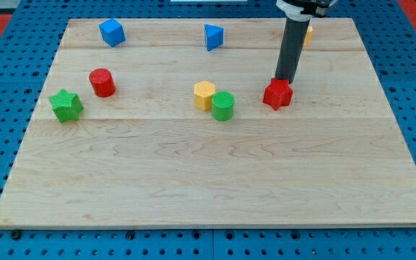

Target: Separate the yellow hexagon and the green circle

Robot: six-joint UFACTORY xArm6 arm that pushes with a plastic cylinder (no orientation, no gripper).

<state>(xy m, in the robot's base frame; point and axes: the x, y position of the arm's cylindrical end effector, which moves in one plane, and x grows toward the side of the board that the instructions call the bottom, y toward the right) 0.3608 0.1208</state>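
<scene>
The yellow hexagon (204,94) sits near the middle of the wooden board, touching the green circle (222,105), which lies just to its lower right. My tip (285,79) is well to the view's right of both, at the top edge of a red star-shaped block (277,94). The rod rises from there to the view's top.
A blue cube (112,32) and a blue triangle (213,36) lie near the board's top edge. A red cylinder (102,82) and a green star (66,105) lie at the left. A yellow block (308,34) shows partly behind the rod. The board (208,180) rests on a blue pegboard.
</scene>
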